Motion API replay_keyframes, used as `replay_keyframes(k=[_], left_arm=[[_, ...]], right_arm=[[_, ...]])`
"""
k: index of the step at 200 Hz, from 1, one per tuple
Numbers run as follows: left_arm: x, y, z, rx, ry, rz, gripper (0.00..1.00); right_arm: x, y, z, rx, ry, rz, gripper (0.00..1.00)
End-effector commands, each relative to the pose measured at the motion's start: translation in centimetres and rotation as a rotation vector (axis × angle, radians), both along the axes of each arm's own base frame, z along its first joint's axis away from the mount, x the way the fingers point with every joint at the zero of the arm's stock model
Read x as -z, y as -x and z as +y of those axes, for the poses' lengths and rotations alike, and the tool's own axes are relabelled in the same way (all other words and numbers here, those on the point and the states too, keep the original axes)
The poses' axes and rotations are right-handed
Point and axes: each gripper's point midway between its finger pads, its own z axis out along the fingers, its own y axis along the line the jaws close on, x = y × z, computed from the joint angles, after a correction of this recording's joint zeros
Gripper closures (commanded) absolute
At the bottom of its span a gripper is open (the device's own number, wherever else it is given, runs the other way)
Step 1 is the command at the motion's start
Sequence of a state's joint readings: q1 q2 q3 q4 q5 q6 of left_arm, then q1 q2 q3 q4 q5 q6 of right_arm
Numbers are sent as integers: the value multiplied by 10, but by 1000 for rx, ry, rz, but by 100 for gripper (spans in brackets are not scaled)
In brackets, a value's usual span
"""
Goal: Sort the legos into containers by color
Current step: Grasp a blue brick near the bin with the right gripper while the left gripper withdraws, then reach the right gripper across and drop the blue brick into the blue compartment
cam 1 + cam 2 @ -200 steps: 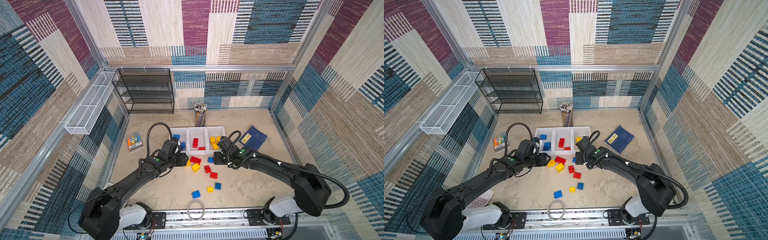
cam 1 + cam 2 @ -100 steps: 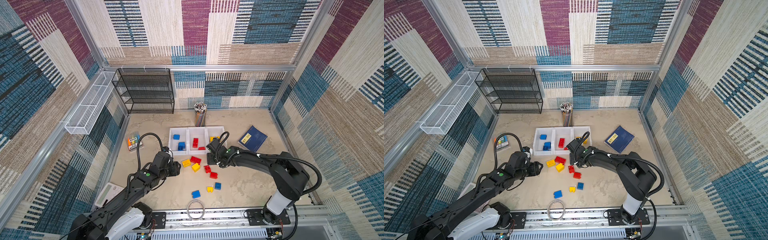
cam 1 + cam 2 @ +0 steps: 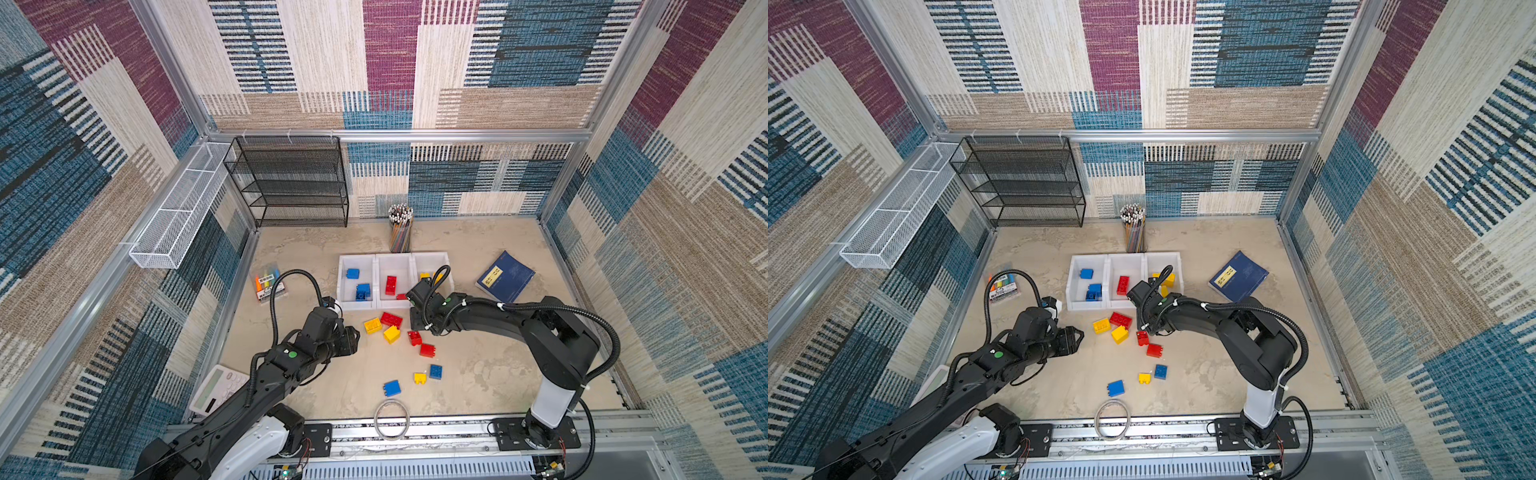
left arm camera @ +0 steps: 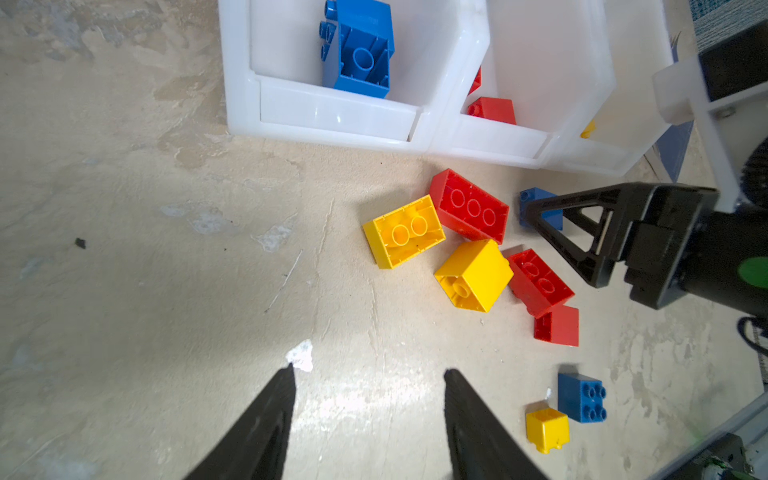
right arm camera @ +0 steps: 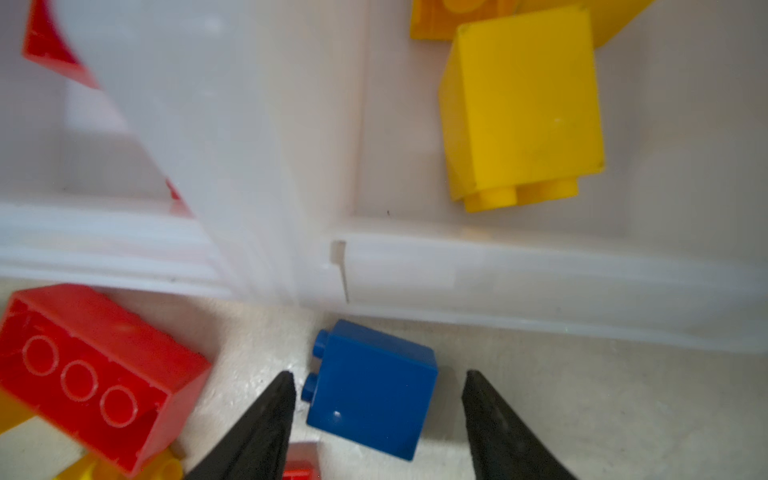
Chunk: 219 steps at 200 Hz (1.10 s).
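Three white containers stand in a row: the left one (image 3: 341,286) holds blue legos (image 3: 363,291), the middle one (image 3: 395,264) red (image 3: 390,285), the right one (image 3: 428,259) yellow. Loose legos lie in front: a long red (image 3: 391,319), yellow (image 3: 372,325), yellow (image 3: 392,334), red (image 3: 427,350), blue (image 3: 392,388). My right gripper (image 5: 378,374) is open, low at the bins' front lip, its fingers either side of a small blue lego (image 5: 370,390) lying on its side, with gaps on both sides. My left gripper (image 4: 370,370) is open over bare table, left of the pile.
Along the left side lie a calculator (image 3: 218,388) and a highlighter pack (image 3: 269,284). A blue book (image 3: 505,276) is right of the bins, a pencil cup (image 3: 401,232) behind them. A black rack (image 3: 291,183) stands at the back left; a cable ring (image 3: 391,419) lies at the front edge.
My left arm has drawn back from the bins toward the front left. My right gripper has shifted left and down to the blue lego in front of the bins, its jaws narrowing.
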<state>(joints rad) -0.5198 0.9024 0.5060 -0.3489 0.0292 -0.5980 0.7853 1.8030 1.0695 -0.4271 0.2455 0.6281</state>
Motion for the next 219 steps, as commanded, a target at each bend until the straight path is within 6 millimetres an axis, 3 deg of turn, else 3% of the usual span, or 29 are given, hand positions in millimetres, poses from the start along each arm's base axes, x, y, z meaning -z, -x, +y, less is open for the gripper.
replay_keyframes(k=[1, 52, 82, 111, 148, 168, 195, 219], left_arm=[[1, 1, 1, -7, -1, 5, 40], [0, 1, 2, -11, -1, 5, 40], [-2, 0, 3, -13, -7, 2, 40], [-5, 0, 4, -11, -15, -1, 40], [-5, 2, 3, -11, -7, 7, 40], [-6, 3, 5, -19, -9, 5, 40], [-6, 7, 9, -27, -13, 5, 40], [-5, 14, 13, -34, -11, 14, 40]], right_arm=[[0, -6, 1, 22, 2, -25, 40], [-5, 3, -8, 27, 0, -31, 50], [-13, 22, -9, -10, -15, -23, 52], [-47, 31, -9, -27, -70, -73, 52], [-105, 11, 3, -56, -115, -207, 52], [-126, -7, 24, -120, -132, -259, 52], [-147, -35, 72, -236, -175, -291, 52], [-151, -61, 116, -327, -201, -306, 52]])
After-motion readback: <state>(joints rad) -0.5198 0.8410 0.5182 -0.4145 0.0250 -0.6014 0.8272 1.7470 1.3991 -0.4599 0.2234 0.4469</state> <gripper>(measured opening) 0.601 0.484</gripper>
